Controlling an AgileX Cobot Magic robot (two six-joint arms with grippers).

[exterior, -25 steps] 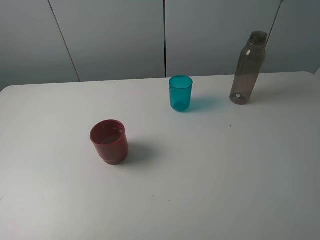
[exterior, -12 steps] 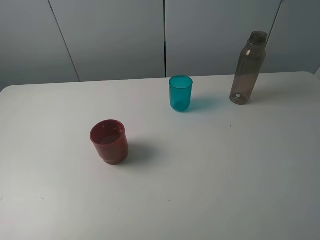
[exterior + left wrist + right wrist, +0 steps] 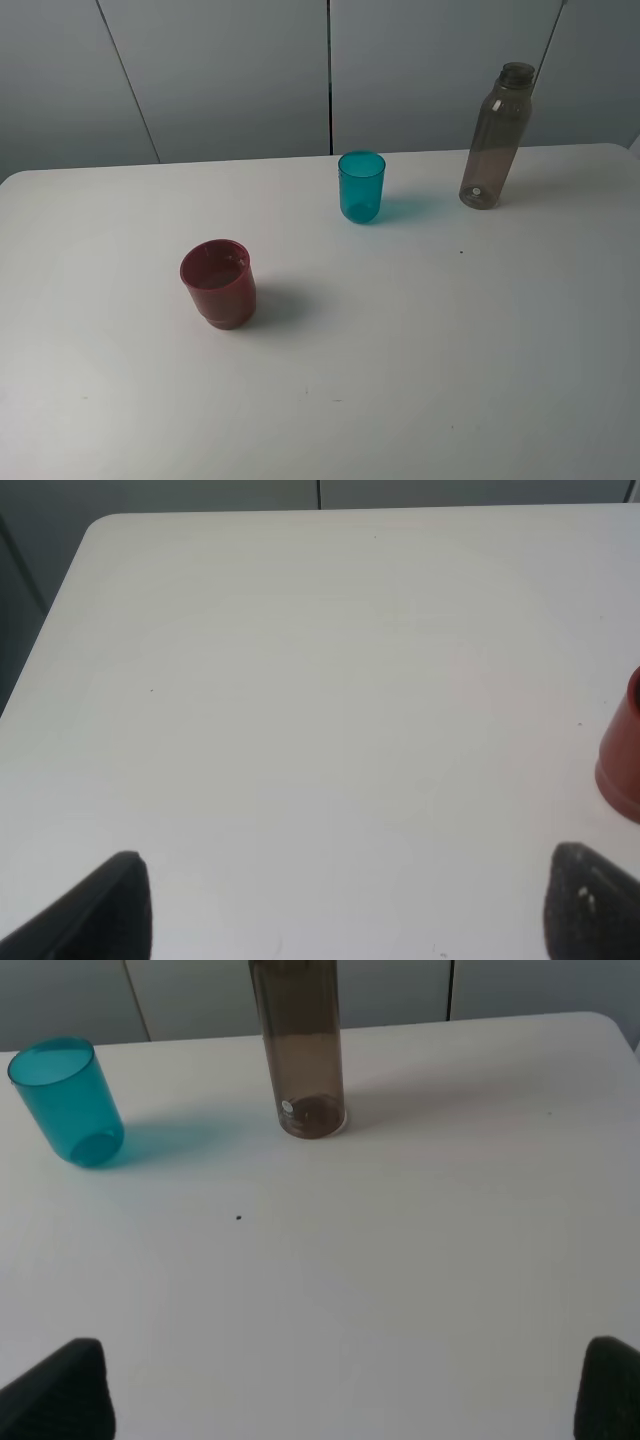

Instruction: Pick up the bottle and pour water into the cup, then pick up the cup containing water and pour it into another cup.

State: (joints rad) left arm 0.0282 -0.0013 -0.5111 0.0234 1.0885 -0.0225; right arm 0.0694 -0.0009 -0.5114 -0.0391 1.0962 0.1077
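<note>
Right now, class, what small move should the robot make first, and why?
Probably advance the right end effector toward the bottle. It is open and empty, the bottle stands upright on the table untouched, and the teal cup must be filled first.

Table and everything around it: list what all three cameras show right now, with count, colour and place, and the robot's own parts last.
bottle: one, smoky grey-brown translucent, upright at the far right of the table, no cap on.
teal cup: one, translucent teal-blue, upright at the far middle, left of the bottle and apart from it.
red cup: one, dark red, opaque, upright nearer the camera on the left half, standing alone.
table: one, white, bearing all three.
wall panels: grey, behind the far edge.
left gripper: one, black, jaws wide apart, nothing between them, seen only in its wrist view.
right gripper: one, black, jaws wide apart, empty, facing the bottle.
</note>
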